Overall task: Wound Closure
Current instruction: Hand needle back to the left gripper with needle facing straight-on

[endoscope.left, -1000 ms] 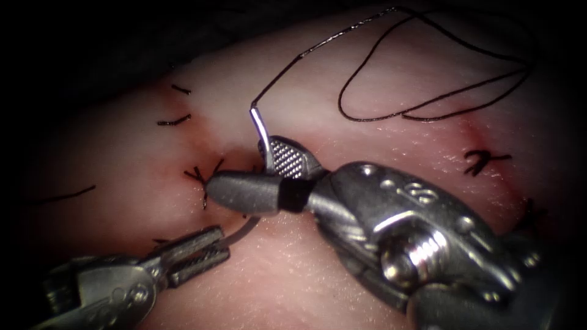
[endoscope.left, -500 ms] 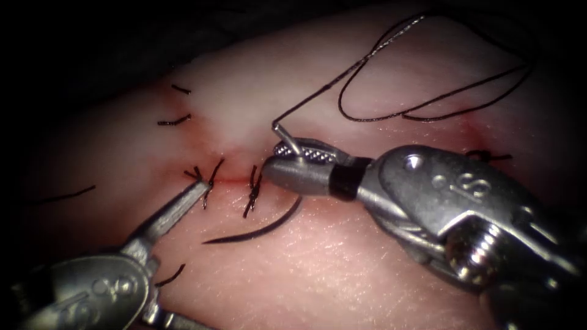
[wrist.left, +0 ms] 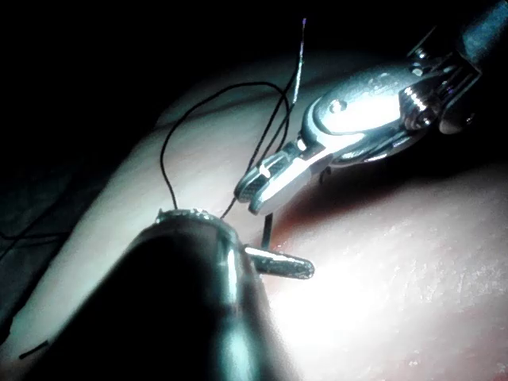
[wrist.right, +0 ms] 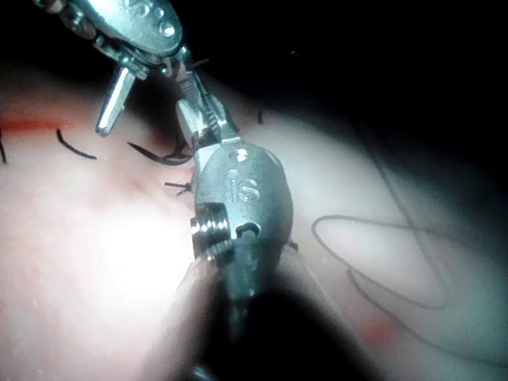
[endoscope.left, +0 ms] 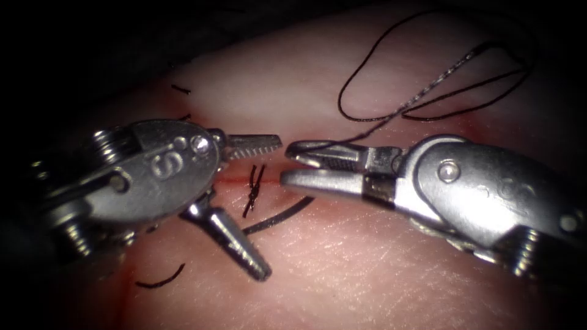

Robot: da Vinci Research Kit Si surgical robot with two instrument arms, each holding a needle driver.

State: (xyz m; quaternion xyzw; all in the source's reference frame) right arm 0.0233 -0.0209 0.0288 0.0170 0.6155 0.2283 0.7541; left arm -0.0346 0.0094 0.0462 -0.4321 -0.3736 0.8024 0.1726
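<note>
Needle (endoscope.left: 278, 217) is held in right claw (endoscope.left: 293, 165); left claw (endoscope.left: 269, 205) has swung in, open.

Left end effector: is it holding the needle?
No, the left end effector has its jaws spread wide and empty, while the needle is held in the right end effector.

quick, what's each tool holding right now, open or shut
Left tool: open wide, holding nothing.
Right tool: shut on the needle near its thread end; the needle's curve runs beneath the tool, over the tissue.
</note>
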